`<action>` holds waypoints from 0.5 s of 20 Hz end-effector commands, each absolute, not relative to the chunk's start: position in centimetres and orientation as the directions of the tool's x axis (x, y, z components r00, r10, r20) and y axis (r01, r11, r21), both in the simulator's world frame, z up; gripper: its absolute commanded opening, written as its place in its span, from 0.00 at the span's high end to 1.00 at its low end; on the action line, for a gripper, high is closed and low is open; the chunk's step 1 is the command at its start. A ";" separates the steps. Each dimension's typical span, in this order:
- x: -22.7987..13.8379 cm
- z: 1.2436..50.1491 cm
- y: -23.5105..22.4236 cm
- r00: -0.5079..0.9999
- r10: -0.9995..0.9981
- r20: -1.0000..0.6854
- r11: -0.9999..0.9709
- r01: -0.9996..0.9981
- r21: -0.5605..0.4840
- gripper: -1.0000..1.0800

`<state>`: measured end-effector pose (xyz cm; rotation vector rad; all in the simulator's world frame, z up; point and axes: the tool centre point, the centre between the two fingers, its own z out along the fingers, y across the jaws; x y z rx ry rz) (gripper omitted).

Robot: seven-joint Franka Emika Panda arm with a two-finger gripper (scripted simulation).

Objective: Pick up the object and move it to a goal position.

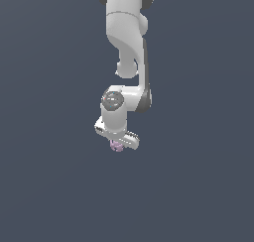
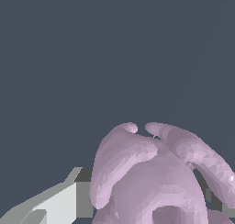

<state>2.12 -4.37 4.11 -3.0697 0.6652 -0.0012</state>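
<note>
Exterior view: the white Panda arm (image 1: 126, 32) descends from the top centre of the frame against a uniform dark slate-blue background, with no visible edge or surface line. Its end effector (image 1: 117, 143) sits just below the frame's centre, its pale crossbar tilted down toward the exterior view's right. The object (image 1: 117, 146), a tiny pink-lilac ball, shows as a small spot directly under the crossbar, touching it and mostly hidden by it. At this scale the fingers cannot be separated from the body, and the limbs on the ball cannot be made out.

Wrist view: the same object (image 2: 156, 172) fills the lower right of the frame and shows its form: smooth, matte, long curved limbs standing off a rounded body, with open gaps between them, faceted slightly by the render mesh. One pale grey-white finger (image 2: 59, 202) with a darker inner face lies at the lower left, pressed against the ball's side; a dark sliver of the opposite finger (image 2: 212, 201) appears at the lower right behind a limb. The end effector is thus open wide around the object, which is clamped between the two fingers.
</note>
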 end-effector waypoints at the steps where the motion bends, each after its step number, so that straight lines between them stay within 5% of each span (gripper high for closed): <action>1: 2.4 4.1 -4.7 0.910 -0.415 0.001 -0.910 -0.415 -0.001 1.00; 10: 4.7 4.2 -6.8 0.910 -0.415 0.000 -0.910 -0.415 0.000 1.00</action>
